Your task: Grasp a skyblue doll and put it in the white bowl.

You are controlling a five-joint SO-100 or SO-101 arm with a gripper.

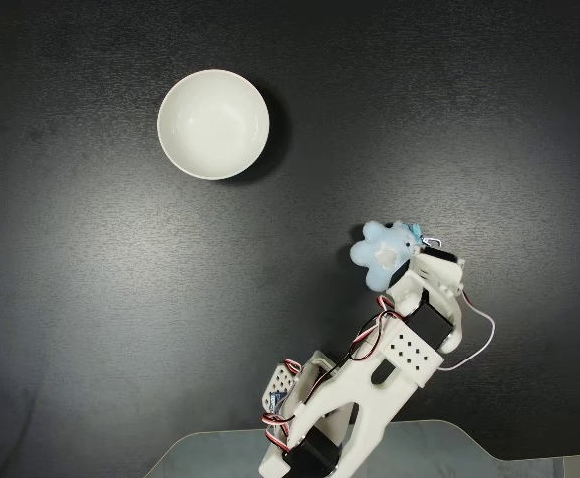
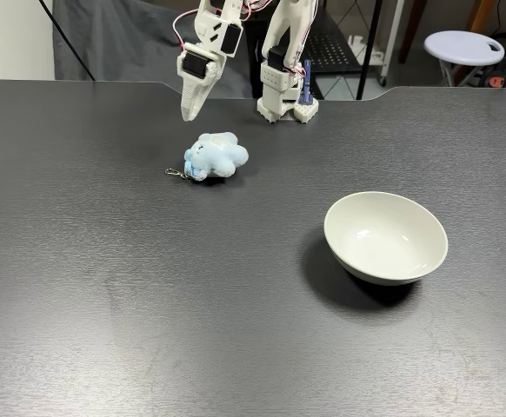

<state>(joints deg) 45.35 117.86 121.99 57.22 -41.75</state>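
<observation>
Skyblue fluffy plush doll [image 2: 216,156] lies on the dark table [image 2: 149,304], apart from the glossy white round bowl [image 2: 386,236]. White gripper [image 2: 189,113] hangs just above it, fingers narrow, holding nothing.

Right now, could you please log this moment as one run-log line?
phase: approach | gripper: above skyblue doll, not touching | doll: on table | white bowl: empty

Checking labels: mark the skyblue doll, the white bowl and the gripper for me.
skyblue doll [image 2: 216,155], a fixed view, on its fluffy body.
white bowl [image 1: 213,72], a fixed view, on its far rim.
gripper [image 2: 189,111], a fixed view, at the fingertips above the doll.
</observation>
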